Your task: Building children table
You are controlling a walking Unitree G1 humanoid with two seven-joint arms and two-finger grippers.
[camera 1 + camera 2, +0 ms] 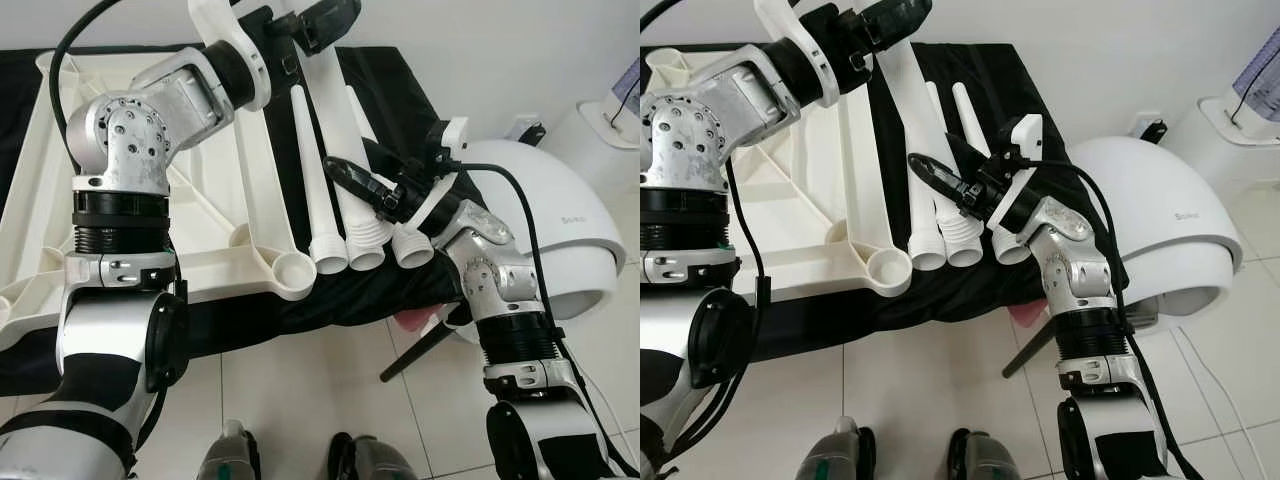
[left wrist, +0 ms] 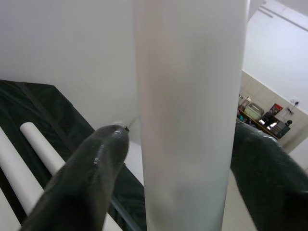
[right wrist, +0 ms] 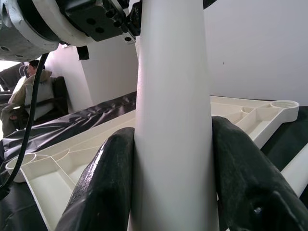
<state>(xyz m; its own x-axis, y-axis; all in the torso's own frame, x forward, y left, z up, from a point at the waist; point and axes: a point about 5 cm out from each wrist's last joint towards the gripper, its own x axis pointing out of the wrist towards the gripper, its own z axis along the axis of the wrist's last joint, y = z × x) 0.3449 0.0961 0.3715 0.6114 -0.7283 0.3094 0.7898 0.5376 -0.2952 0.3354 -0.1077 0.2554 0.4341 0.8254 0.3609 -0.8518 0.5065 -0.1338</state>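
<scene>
- A long white table leg (image 1: 338,150) is held over the black cloth (image 1: 990,90), its long axis running from the threaded, ribbed end (image 1: 366,245) nearest the robot up and away toward the wall, where the narrow end rises.
- The left gripper (image 1: 300,25) clamps the far, raised part of that leg; the left wrist view shows a black finger (image 2: 86,178) on either side of the white shaft.
- The right gripper (image 1: 360,185) grips the same leg low down, just above the ribbed end; in the right wrist view its fingers (image 3: 103,178) press against both sides of the shaft.
- Three more white legs lie near the held one, roughly parallel to it: one (image 1: 306,170) on the robot's left of it, one beneath it, another (image 1: 990,175) on its right, partly under the right gripper. Their threaded ends sit in a row with the held leg's end.
- The white tabletop (image 1: 40,200) lies underside up on the cloth, left of the held leg, with its ribs showing and a round corner socket (image 1: 295,268) just beside the legs' threaded ends.
- A white domed appliance (image 1: 1160,220) stands on the tiled floor to the right of the cloth.
- A seated person (image 3: 29,91) is visible far behind the tabletop in the right wrist view.
</scene>
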